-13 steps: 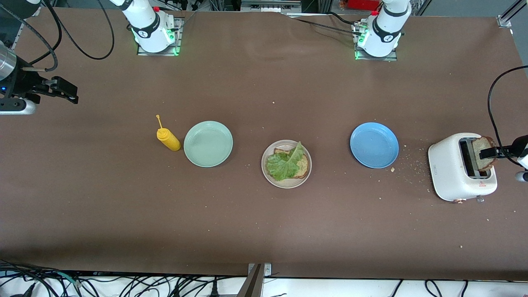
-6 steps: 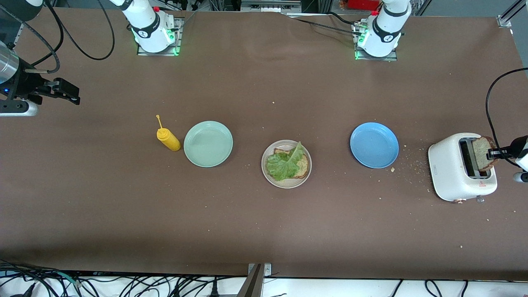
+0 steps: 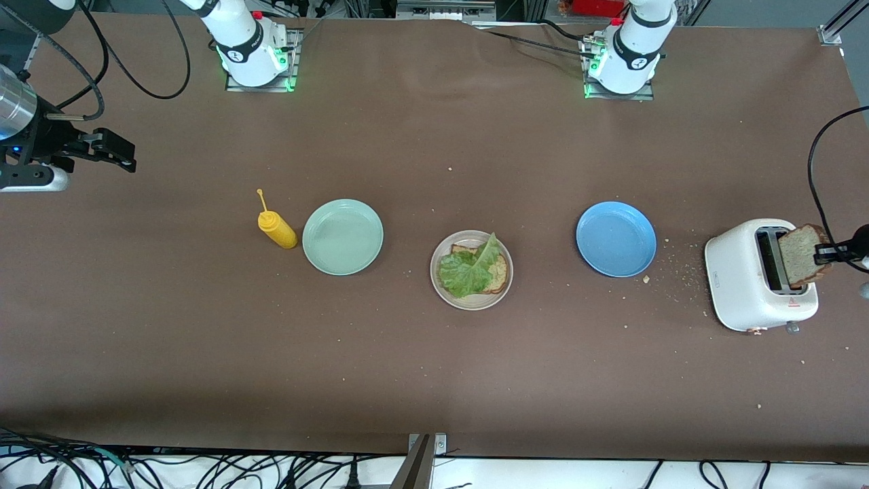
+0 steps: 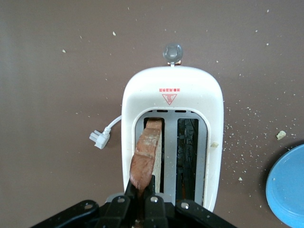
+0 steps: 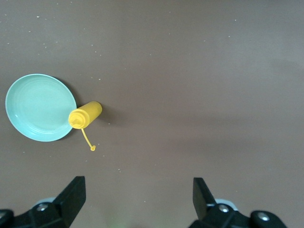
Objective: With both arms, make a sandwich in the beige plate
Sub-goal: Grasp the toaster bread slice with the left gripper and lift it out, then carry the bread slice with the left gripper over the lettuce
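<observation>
The left gripper (image 3: 825, 253) hung over the white toaster (image 3: 743, 272) at the left arm's end of the table; its fingers (image 4: 151, 203) were pinched tight on the top edge of a slice of brown bread (image 3: 803, 253); in the left wrist view the bread (image 4: 145, 154) stood upright with its lower part down in one slot of the toaster (image 4: 171, 95), the other slot beside it dark and bare; the toaster's plug (image 4: 99, 138) lay on the table just beside its body.

The right gripper (image 3: 121, 153) waited over bare table at the right arm's end, well apart from everything; its fingers (image 5: 72, 197) stood wide apart and gripped nothing.

The beige plate (image 3: 441, 294) sat near the middle of the table, between a mint-green plate (image 3: 343, 237) and a blue plate (image 3: 616, 238); on it lay one slice of bread (image 3: 500, 272) with a ruffled lettuce leaf (image 3: 467, 269) spread over most of it, so the sandwich had no top slice; the yellow squeeze bottle (image 3: 277, 229) stood just beside the green plate, toward the right arm's end; the right wrist view showed that bottle (image 5: 84, 116) and the green plate (image 5: 40, 107) from above; crumbs (image 3: 679, 277) lay scattered on the brown table (image 3: 434, 373) between the blue plate and the toaster.
</observation>
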